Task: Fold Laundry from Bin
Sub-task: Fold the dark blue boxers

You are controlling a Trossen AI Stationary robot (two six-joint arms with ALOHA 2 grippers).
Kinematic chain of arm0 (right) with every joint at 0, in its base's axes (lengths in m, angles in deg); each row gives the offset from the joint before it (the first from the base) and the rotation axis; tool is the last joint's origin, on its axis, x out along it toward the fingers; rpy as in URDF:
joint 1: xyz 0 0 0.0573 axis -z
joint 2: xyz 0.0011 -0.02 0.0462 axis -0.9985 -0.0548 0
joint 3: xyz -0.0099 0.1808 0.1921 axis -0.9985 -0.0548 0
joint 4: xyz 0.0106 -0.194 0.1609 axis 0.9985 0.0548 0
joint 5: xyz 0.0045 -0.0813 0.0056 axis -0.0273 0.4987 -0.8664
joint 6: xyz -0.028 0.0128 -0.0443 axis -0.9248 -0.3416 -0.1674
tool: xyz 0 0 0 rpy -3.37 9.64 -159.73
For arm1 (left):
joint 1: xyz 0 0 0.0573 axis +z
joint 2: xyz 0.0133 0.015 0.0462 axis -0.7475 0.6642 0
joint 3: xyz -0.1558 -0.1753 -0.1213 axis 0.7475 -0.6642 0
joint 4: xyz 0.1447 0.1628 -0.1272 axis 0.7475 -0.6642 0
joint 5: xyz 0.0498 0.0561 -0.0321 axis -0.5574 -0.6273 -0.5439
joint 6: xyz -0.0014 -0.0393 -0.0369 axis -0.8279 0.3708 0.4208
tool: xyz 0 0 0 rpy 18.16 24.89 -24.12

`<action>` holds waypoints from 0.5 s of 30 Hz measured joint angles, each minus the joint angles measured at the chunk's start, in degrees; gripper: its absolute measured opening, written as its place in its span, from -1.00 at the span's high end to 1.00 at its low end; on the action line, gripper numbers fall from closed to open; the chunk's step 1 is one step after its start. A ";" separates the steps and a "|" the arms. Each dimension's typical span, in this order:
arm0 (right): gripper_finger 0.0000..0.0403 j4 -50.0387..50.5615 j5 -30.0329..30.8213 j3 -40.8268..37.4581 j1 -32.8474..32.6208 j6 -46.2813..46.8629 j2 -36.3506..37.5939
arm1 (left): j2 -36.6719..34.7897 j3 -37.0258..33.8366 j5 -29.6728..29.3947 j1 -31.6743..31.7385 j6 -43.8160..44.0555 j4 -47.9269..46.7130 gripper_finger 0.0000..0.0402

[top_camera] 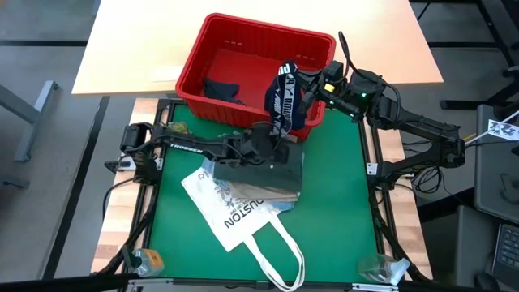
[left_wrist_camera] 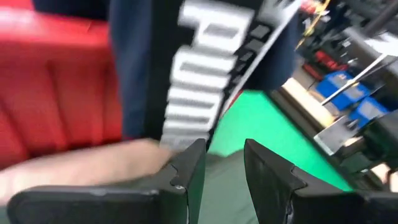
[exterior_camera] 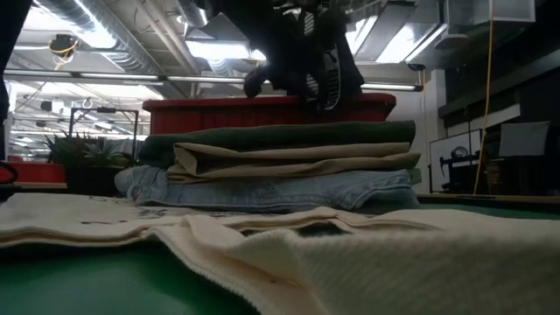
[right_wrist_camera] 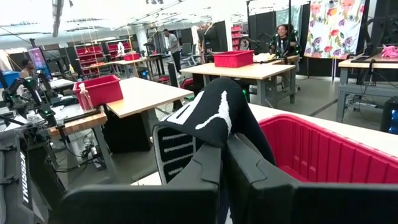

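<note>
Reaching over bin (top_camera: 235, 49), right hand (top_camera: 298, 83) pinches navy shorts (top_camera: 284, 101) aloft; left hand (top_camera: 272, 148) narrow-gapped, low over folded stack (top_camera: 263, 174).

- Setting: a large open robotics lab or workshop hall, not a home.
- Ceiling: exposed ducts (exterior_camera: 114, 39) and strip lights run overhead, above and behind the right gripper (right_wrist_camera: 222, 163).
- Beyond that gripper: rows of plain wooden worktables (right_wrist_camera: 146, 93), several carrying identical red bins (right_wrist_camera: 98, 91).
- Further past it: people (right_wrist_camera: 284, 38) at a distant table, metal shelving, a floral curtain (right_wrist_camera: 339, 25).
- Beside it: another dark robot arm (right_wrist_camera: 22, 93) on a neighbouring station.
</note>
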 joint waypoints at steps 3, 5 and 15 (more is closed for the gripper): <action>0.97 0.12 0.00 0.00 0.00 -0.05 0.00 | 0.00 0.00 -0.15 0.01 2.64 -3.30 0.48; 0.97 0.19 0.00 0.00 0.00 -0.06 0.00 | 0.00 0.00 -0.28 -0.11 3.25 -4.23 0.48; 0.97 0.39 0.00 0.00 0.00 -0.06 0.00 | -0.01 0.00 -0.43 -0.18 4.55 -4.39 0.48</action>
